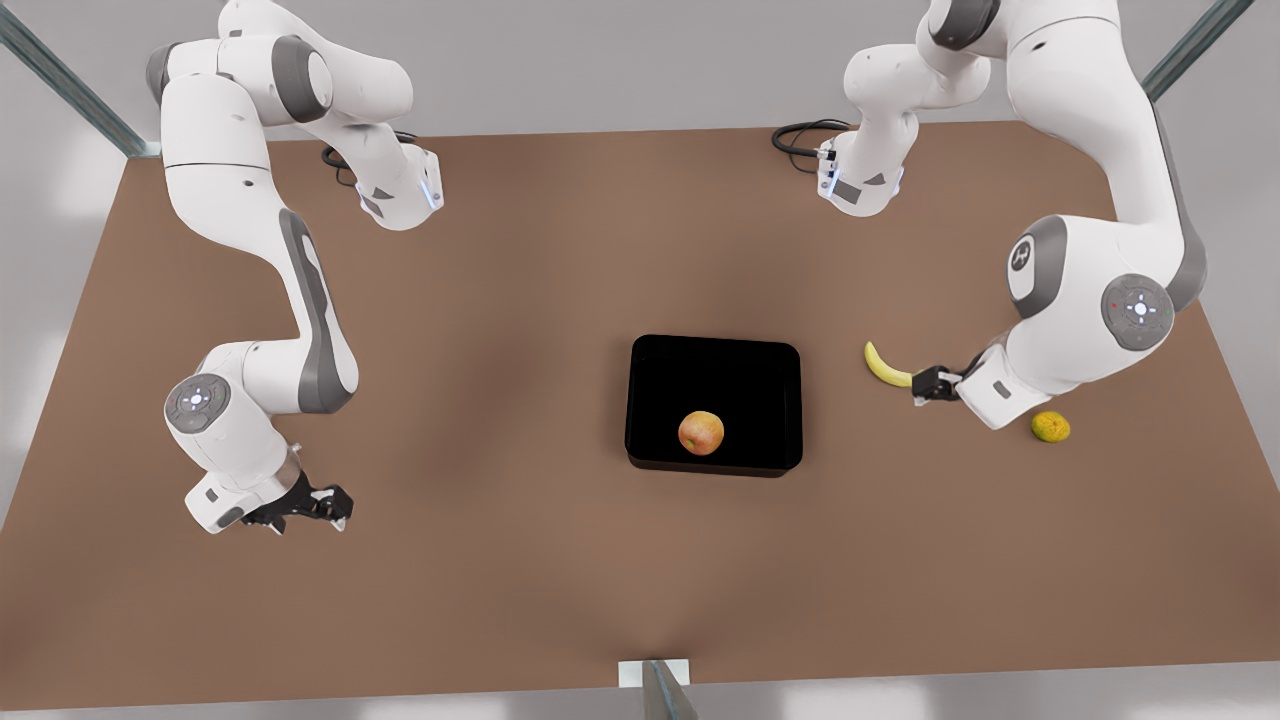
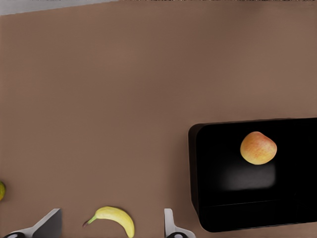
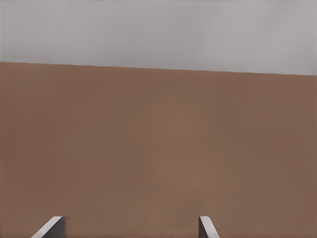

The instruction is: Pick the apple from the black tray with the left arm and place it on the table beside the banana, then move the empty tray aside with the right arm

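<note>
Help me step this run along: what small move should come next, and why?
Probably swing the left gripper from above the banana over the black tray, then lower its open fingers around the apple, which sits untouched inside. The right gripper waits far off, open.

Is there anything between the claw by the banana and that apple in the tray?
Only the black tray's low rim lies between the left gripper, jaws open beside the banana, and the apple. Bare table otherwise. The right gripper waits far off.

brown table, black tray, banana, small fruit
</note>
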Robot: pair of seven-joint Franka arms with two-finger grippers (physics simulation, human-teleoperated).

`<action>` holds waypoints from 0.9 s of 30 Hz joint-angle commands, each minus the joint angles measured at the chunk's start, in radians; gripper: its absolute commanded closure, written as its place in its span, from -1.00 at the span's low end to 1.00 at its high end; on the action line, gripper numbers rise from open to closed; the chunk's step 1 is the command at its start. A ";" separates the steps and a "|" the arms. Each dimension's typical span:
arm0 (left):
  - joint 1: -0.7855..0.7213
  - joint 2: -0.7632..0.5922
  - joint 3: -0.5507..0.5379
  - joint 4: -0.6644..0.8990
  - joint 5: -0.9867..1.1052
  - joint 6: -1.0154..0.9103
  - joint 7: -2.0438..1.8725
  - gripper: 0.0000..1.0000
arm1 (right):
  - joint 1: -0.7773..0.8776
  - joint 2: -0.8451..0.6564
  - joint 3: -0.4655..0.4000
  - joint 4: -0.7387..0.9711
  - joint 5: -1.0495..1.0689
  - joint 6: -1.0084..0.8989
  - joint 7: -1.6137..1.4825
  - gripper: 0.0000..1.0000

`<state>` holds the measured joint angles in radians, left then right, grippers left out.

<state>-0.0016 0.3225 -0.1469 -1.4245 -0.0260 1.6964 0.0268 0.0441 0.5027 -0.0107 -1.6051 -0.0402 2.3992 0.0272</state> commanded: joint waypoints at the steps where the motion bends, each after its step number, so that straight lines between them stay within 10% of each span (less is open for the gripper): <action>1: -0.001 0.001 0.000 0.001 0.021 0.032 0.018 -1.00 | 0.000 -0.001 0.000 0.001 0.002 0.012 0.002 -1.00; 12: -0.578 0.224 -0.006 0.138 0.186 0.189 -0.886 -1.00 | -0.004 0.056 -0.002 0.123 0.005 -0.002 0.002 -1.00; 27: -0.560 0.363 0.001 -0.016 0.227 0.454 -0.975 -1.00 | -0.004 0.065 -0.002 0.123 0.005 0.002 0.004 -1.00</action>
<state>-0.5621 0.6871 -0.1456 -1.4321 0.1959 2.0599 -0.6128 0.0397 0.5682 -0.0122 -1.4828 -0.0370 2.4014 0.0349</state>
